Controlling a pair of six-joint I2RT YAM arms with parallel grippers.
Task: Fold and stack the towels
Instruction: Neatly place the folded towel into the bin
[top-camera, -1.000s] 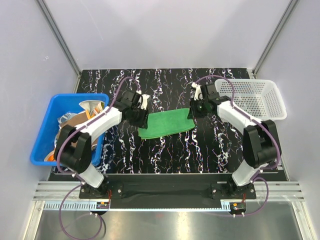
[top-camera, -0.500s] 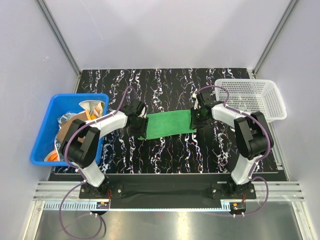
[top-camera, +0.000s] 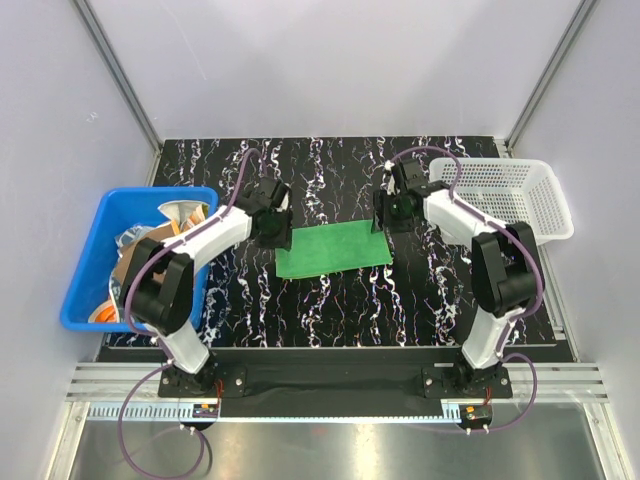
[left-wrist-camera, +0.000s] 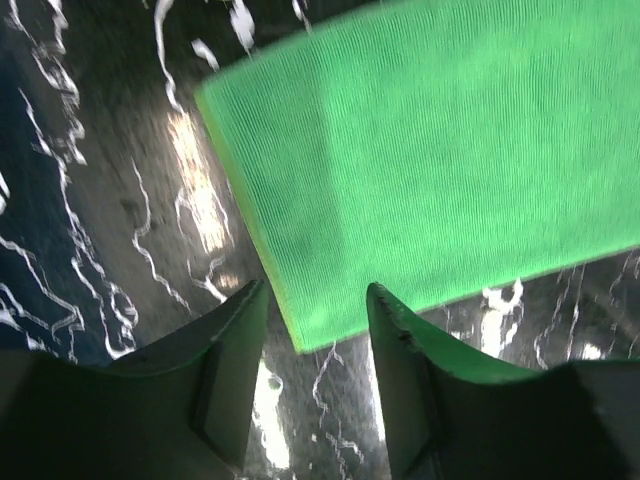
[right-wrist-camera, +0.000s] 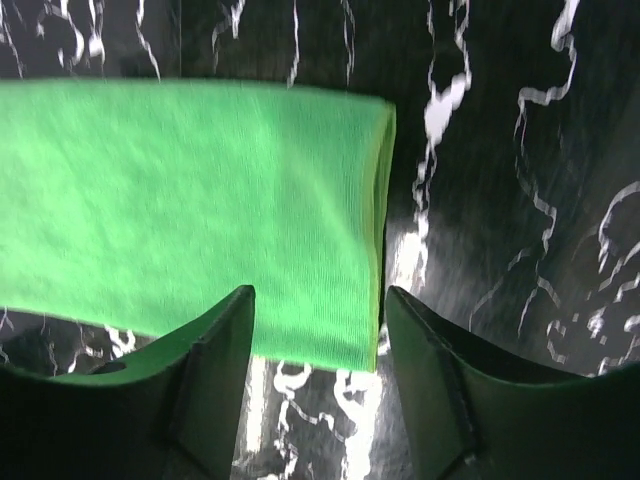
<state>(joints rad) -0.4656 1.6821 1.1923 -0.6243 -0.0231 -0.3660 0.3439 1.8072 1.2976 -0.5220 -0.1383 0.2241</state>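
i have the towel (top-camera: 333, 250), a plain green one, lying flat about mid worktop (top-camera: 330, 310). it is folded to a long rectangle that runs side to side, its left end a touch nearer to me than its right.

my left hand (top-camera: 272, 228) hangs at the towel's far left corner, and my right hand (top-camera: 385, 214) hangs at its far right corner, one at each end.

in the left wrist view the fingers (left-wrist-camera: 235, 380) stand apart, with a corner of the towel showing in the gap between them. nothing is pinched and the cloth lies smooth, so that hand grips nothing.

the right wrist view reads the same. its fingers (right-wrist-camera: 215, 370) are spread, with the towel's end edge in the gap between them. that edge looks doubled and rounded, like a fold. the right hand holds nothing either. whether any fingertip brushes the fabric i cannot tell.

the bin (top-camera: 85, 270), blue, sits at the left edge of the worktop with a heap of cloths (top-camera: 150, 245) in it, showing brown, orange and white. the basket (top-camera: 510, 195), white mesh, sits at the far right, just beside my right arm.
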